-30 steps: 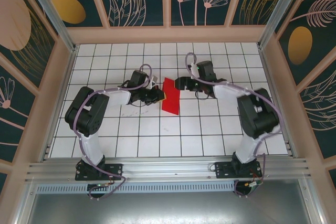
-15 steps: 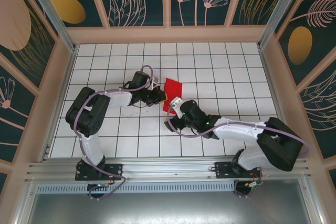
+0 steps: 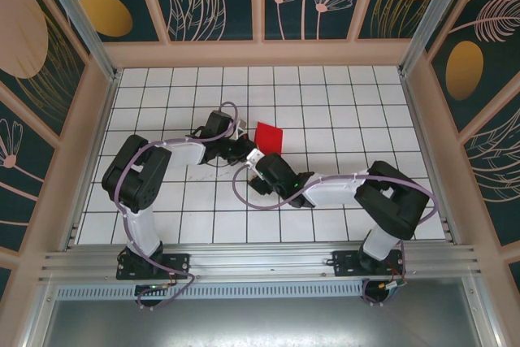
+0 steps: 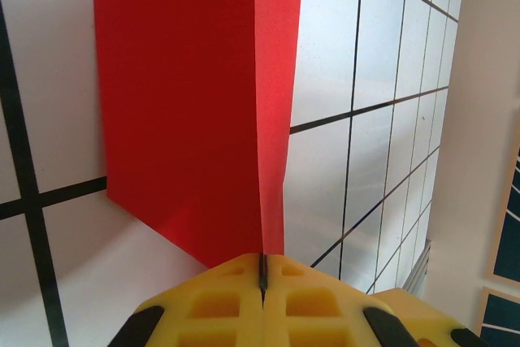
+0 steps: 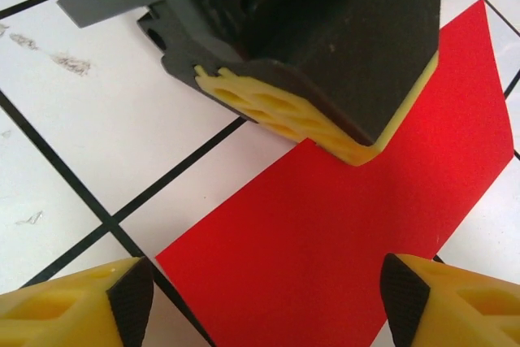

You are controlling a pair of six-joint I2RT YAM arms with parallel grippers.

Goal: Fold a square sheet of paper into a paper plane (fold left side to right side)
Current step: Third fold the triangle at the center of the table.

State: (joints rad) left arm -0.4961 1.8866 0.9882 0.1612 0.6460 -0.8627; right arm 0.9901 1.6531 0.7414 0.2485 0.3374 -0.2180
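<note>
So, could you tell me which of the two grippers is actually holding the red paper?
The left gripper: its yellow pads are pinched shut on the red paper, while the right gripper stands open over it.

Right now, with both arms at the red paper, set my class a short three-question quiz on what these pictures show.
1. True or false: the left arm has its jaws shut on an edge of the red paper.
2. Pick one. The jaws of the right arm are: A) shut on the paper; B) open, spread wide over the paper; C) resting on the back wall.
3. Fill the gap: the table is white with a grid of ___ lines.
Key: 1 true; 2 B; 3 black.
</note>
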